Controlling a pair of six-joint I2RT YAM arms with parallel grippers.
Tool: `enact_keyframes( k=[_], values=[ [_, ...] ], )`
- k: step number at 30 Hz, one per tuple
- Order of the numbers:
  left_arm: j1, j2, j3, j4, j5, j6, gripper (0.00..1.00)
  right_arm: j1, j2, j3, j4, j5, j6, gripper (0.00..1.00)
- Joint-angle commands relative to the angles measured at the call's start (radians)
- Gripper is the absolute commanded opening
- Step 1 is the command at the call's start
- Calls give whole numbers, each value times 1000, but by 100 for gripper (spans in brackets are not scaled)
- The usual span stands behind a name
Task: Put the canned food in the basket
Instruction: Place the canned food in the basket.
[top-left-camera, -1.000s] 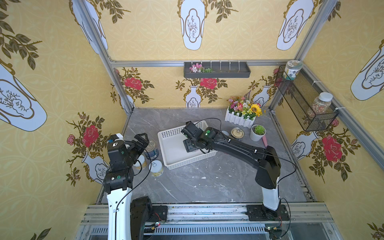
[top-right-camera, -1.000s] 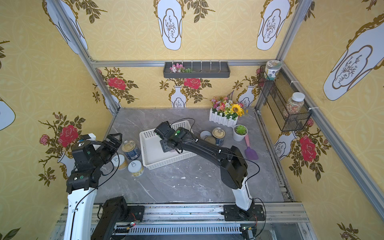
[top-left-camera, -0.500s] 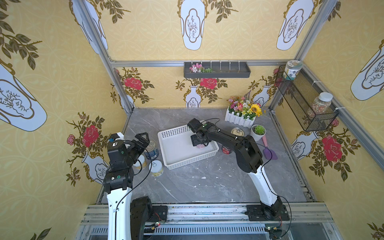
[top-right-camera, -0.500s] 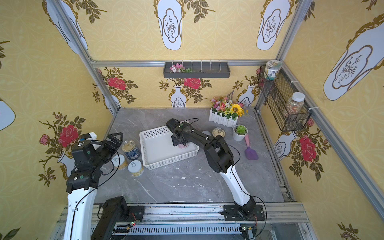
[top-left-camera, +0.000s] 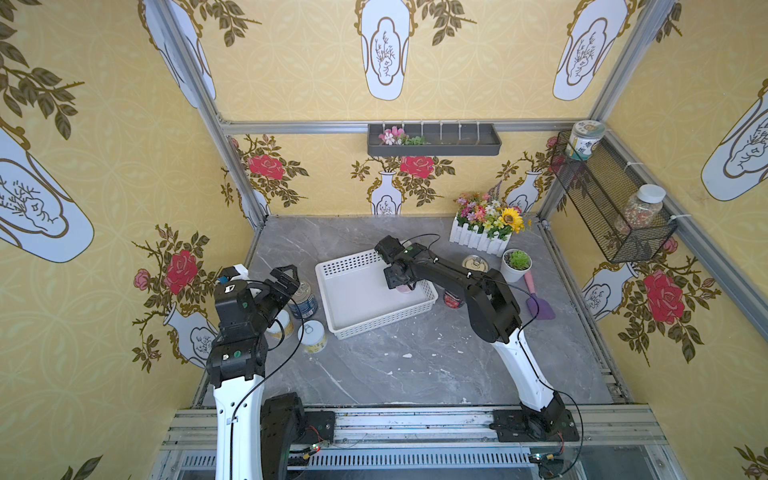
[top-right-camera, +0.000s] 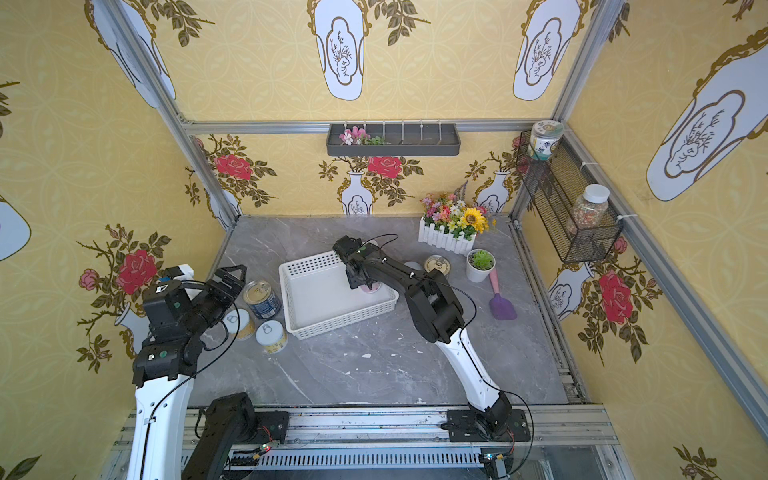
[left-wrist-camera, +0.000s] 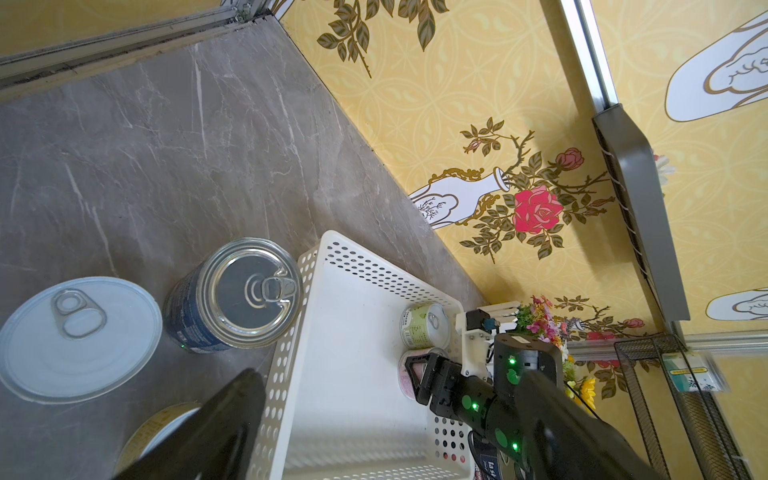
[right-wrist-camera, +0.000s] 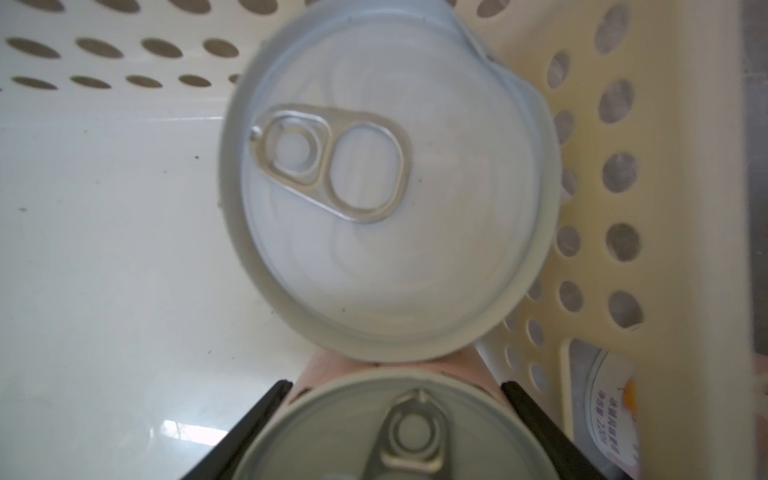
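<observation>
Gripping the pink can (right-wrist-camera: 395, 440) by its sides with the right gripper (right-wrist-camera: 395, 390), a black finger (right-wrist-camera: 254, 419) on each flank, lid up, low inside the basket (right-wrist-camera: 590, 208); impossible to tell from any view whether already seated on the floor or just above it. Lower straight down until flat, then spread the jaws only enough to clear the label; no sideways drag.

Just ahead of the fingertips, touching or nearly touching the held tin, the green-label can (right-wrist-camera: 386, 199), upright against the perforated wall; avoid nudging it, and lift away vertically to avoid tipping either tin.

Just past that wall, beside the gripper and outside the basket, a red can (top-left-camera: 453, 299) close under the arm; farther out the same way, a gold-lidded can (top-left-camera: 473, 263); probably the easiest next picks for this arm.

Well away across the basket, the left gripper (top-left-camera: 286, 277), wide open and empty, hovering near the dark blue can (top-left-camera: 303, 297), a pale yellow can (top-left-camera: 313, 336) and a second pale can (top-left-camera: 279, 326), all three on the table just outside the rim; best held back until the right arm is clear, then aimed at the bare half of the floor.
</observation>
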Motion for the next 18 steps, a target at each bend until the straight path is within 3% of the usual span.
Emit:
enact_keyframes(
  k=[1, 8, 18],
  values=[
    [1, 0, 1, 19, 13, 11, 100, -5, 9, 10, 36, 44, -12, 71],
    [1, -5, 0, 23, 17, 14, 100, -8, -9, 15, 24, 35, -18, 92],
    [1, -5, -4, 39, 47, 23, 100, 31, -173, -47, 56, 28, -29, 98]
  ],
)
